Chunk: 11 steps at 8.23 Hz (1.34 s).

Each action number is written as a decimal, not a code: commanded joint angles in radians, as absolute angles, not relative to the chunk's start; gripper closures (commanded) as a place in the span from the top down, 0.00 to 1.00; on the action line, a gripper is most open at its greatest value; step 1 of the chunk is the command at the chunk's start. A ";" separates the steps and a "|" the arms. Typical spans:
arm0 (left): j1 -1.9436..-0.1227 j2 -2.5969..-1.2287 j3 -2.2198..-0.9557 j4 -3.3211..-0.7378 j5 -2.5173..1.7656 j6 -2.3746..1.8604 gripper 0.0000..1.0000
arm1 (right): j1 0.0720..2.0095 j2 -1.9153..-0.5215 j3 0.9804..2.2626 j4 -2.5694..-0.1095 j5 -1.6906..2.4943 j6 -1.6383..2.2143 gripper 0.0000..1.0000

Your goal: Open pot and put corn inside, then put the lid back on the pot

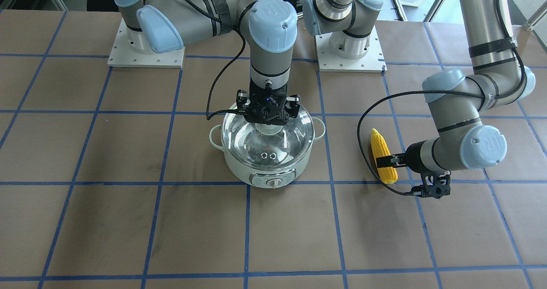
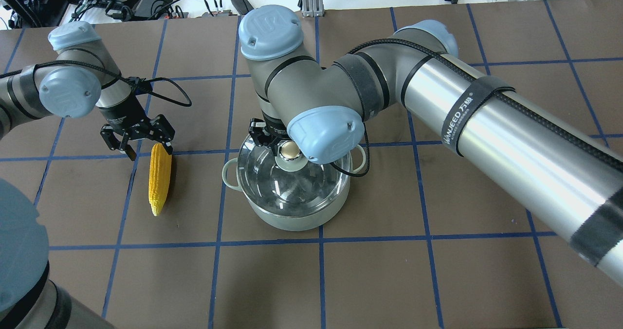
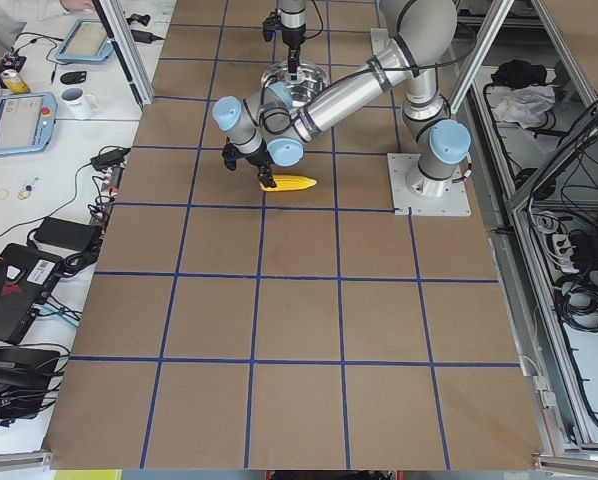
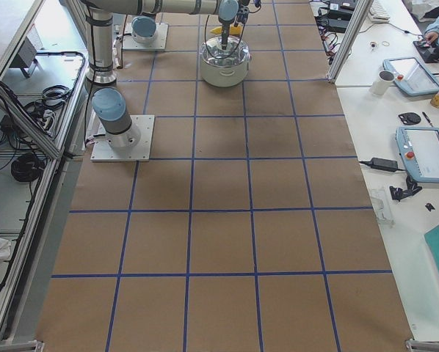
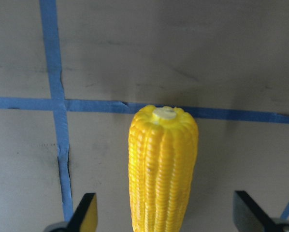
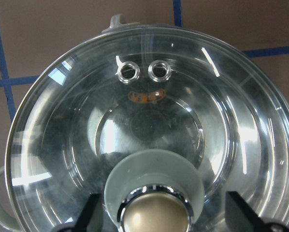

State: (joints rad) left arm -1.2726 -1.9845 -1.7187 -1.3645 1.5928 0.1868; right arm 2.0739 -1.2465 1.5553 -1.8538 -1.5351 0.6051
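Where the table lies nearest to the operators: brown table [image 1: 128, 220], divided in squares by blue tape lines [image 1: 247, 233]
Pot: the pale mint pot [image 1: 239, 169] stands upright near the middle of the table, with its dial panel [image 1: 272, 181] turned to the operators' side and a loop handle [image 1: 215, 136] on each side
Corn: the yellow corn [image 2: 159, 175] lies flat on the table, well apart from the pot, on the robot's left side of it; the tapered tip points to the robot and the thick end points away from it
Left gripper: the left gripper [image 2: 150, 152] is low over the thick half of the corn; its fingers [image 5: 86, 215] are spread, one on each side of the cob, with a gap on both sides, so they pinch nothing
Lid: the clear glass lid [image 1: 282, 145] sits on the rim of the pot; its two vent holes [image 6: 130, 71] are on the side of the dial panel, and shiny metal shows through the glass
Knob: a pale green knob [image 6: 149, 174] with a beige cap [image 2: 290, 150] stands in the middle of the lid
Right gripper: the right gripper [image 6: 165, 215] points straight down over the knob; its fingers are spread, one on each side of the knob and apart from it in the wrist view
Arm bases: two white base plates [image 1: 145, 56] are fixed at the far edge of the table
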 commanded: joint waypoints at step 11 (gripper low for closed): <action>-1.272 -1.898 -1.712 -1.417 1.608 0.163 0.00 | 1.880 -1.367 1.488 -1.696 -1.522 0.343 0.00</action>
